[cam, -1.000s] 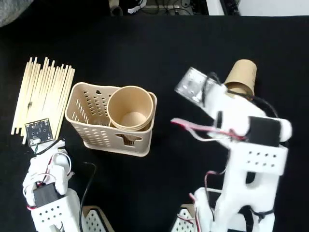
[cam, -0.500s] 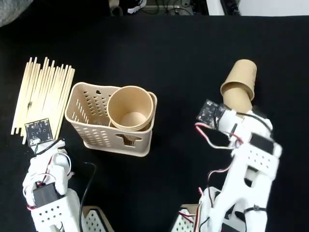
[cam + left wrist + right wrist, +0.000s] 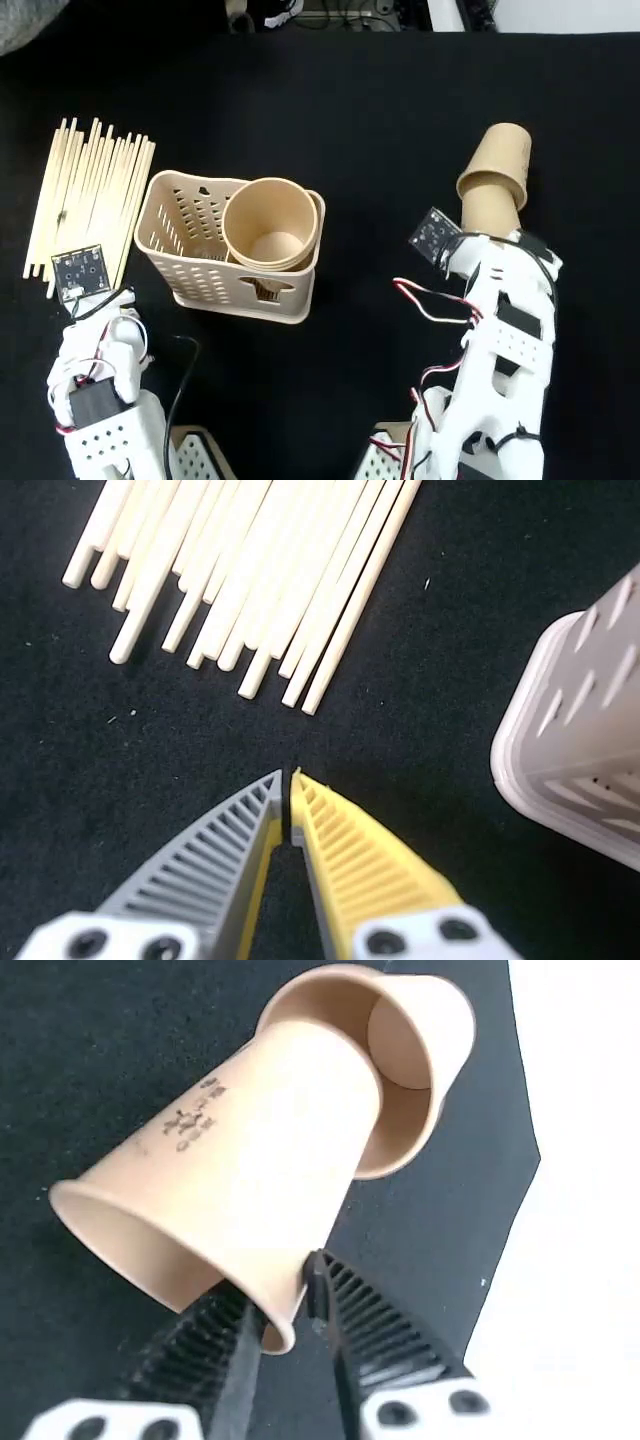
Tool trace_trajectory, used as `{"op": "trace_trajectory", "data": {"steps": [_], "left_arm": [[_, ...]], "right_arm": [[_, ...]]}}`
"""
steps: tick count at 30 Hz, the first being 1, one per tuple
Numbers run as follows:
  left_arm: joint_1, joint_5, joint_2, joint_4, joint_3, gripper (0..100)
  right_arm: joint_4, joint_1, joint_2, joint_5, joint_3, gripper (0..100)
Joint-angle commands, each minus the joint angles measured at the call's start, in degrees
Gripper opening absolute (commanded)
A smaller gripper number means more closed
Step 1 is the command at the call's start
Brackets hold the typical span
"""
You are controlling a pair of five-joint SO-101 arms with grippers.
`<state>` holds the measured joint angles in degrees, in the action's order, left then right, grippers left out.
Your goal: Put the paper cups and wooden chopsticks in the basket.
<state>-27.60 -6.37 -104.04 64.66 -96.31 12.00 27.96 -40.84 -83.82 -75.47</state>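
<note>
On the right, two nested cups (image 3: pixel 497 178) lie on their sides; the right gripper (image 3: pixel 285 1305) is narrowed on the near cup (image 3: pixel 492 208), seemingly pinching its rim wall for a lift. Left of centre, the basket (image 3: pixel 200 275) holds stacked cups (image 3: pixel 270 225) at its right end. Chopsticks (image 3: pixel 90 190) lie far left on the table; the left gripper (image 3: pixel 290 780) hangs pressed together and empty by their near ends, placed to reach them
</note>
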Motion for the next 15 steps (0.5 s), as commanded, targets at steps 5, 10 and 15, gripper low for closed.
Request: {"op": "trace_trajectory", "data": {"steps": [5,10,15], "left_arm": [[-0.22,-0.53,-0.44,-0.97,-1.01,3],[-0.22,-0.53,-0.44,-0.97,-1.01,3],[-0.22,-0.53,-0.44,-0.97,-1.01,3]], "right_arm": [[6.42,1.23,-0.66,6.42,3.38,1.2],[25.76,-0.35,-0.66,15.38,15.78,1.2],[43.52,-4.75,-0.66,24.26,28.09,1.2]]}}
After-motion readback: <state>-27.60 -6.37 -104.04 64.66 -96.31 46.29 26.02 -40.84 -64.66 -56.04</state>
